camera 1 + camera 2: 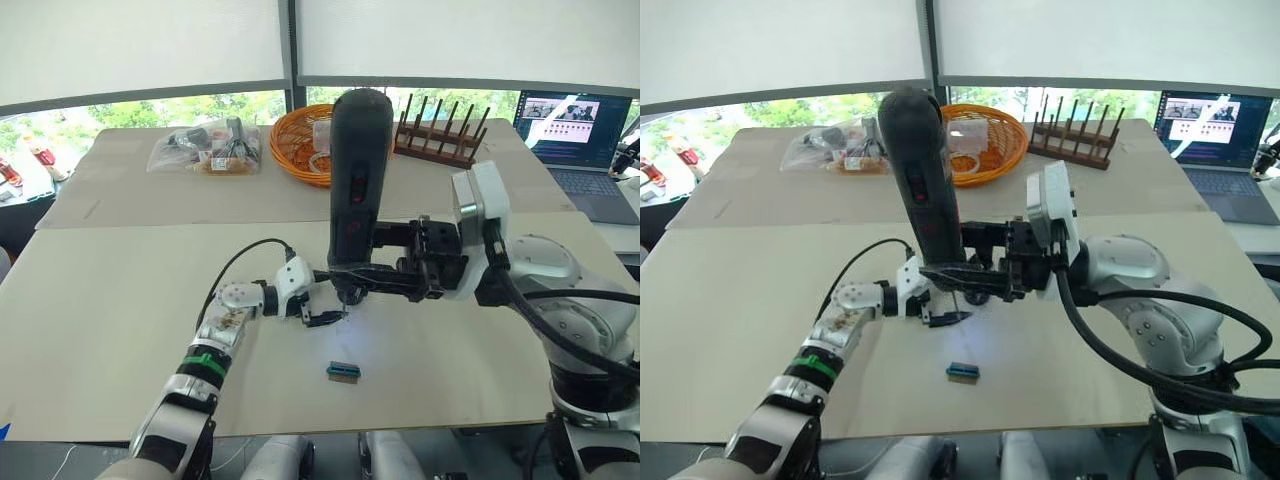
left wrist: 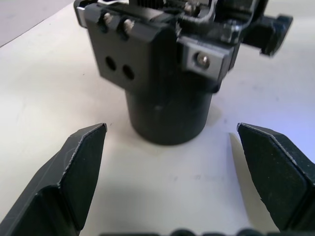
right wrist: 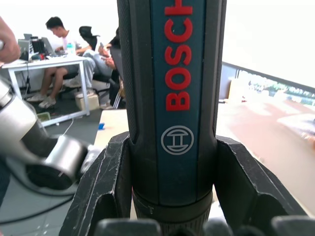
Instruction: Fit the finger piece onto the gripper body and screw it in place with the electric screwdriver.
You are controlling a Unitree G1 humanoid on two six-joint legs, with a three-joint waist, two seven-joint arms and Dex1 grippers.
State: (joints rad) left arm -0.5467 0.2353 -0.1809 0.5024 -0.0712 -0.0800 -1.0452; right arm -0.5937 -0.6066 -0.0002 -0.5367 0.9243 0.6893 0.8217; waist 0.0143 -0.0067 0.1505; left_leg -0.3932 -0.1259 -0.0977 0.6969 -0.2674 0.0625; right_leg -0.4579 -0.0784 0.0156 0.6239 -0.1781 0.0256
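A pale surface (image 1: 120,330) spreads beneath my arms. At its centre my right gripper (image 1: 385,278) pinches the upright electric screwdriver (image 1: 357,180) in its fingers, bit pointing down. At nine o'clock from it, my left gripper (image 2: 170,142) has fingers spread around the gripper body (image 2: 162,64). A small green-and-brown block (image 1: 343,370) lies at six o'clock.

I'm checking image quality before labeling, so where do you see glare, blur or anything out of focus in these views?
Right wrist view: the electric screwdriver is sharp, while the window side behind it is washed out by daylight and the office behind is soft. Left wrist view: the gripper body is slightly soft up close, throwing a faint shadow on the table. Head views: a bright patch on the table under the screwdriver bit.
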